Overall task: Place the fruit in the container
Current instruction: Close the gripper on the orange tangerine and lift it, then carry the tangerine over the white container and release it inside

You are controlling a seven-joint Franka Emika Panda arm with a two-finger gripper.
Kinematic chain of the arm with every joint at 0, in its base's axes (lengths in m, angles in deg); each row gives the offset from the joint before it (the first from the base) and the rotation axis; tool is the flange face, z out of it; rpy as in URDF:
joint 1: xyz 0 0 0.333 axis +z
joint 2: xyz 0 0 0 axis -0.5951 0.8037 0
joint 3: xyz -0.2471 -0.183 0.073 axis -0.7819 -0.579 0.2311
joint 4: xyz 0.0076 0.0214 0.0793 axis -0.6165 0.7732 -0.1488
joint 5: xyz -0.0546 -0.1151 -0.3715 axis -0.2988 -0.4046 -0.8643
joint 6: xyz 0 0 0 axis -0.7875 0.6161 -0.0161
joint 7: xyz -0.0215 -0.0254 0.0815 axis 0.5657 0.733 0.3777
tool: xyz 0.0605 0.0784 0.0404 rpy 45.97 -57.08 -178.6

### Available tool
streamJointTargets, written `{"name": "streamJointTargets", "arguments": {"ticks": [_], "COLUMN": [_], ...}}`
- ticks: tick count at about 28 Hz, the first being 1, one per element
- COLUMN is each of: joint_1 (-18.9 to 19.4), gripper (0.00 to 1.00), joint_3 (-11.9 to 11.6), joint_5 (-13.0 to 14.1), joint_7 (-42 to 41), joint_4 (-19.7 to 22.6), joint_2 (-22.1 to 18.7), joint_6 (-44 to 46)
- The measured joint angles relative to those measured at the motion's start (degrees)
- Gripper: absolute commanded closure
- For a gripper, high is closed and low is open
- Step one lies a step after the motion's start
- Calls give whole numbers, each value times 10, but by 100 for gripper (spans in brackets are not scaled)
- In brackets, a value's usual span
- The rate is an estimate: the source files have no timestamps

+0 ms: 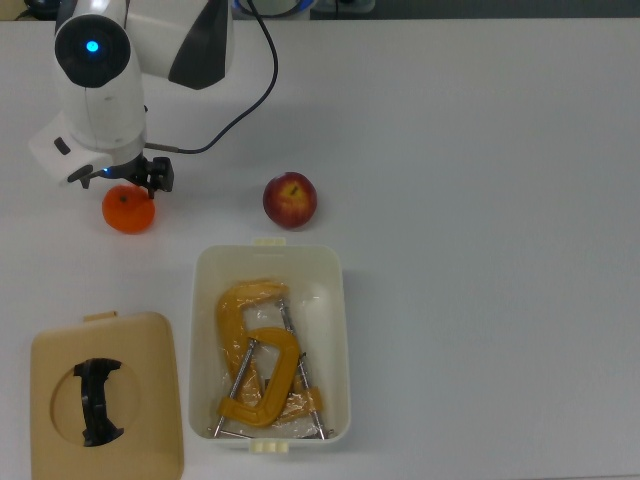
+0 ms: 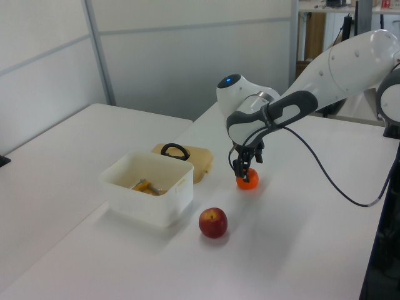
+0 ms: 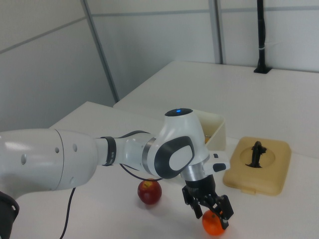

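The orange [image 1: 128, 213] lies on the white table at the top view's left, and my gripper [image 1: 125, 190] has come down over it, open, with a finger on either side. The left view shows the gripper [image 2: 245, 172] right on top of the orange [image 2: 249, 182]. In the right view the black fingers [image 3: 225, 211] straddle the orange [image 3: 214, 225]. The red-yellow apple [image 1: 290, 200] rests alone just beyond the short end of the cream tub [image 1: 201, 330]. Apple [image 2: 213, 222] and tub [image 2: 150, 201] stand apart from the arm.
Two yellow C-clamps [image 1: 258, 362] lie inside the tub. The tan lid [image 1: 150, 400] with its black handle sits beside the tub at the top view's lower left. A black cable [image 1: 250, 85] trails from the arm across the table.
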Motion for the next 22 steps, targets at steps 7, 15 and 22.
{"name": "streamJointTargets", "arguments": {"ticks": [7,15,22], "joint_1": [2,4,4], "gripper": [55,100,100], "joint_3": [1,2,2], "joint_5": [-25,-37,-34], "joint_7": [23,39,45], "joint_4": [0,-1,-13], "joint_2": [16,23,22], "joint_6": [-10,-18,-20]}}
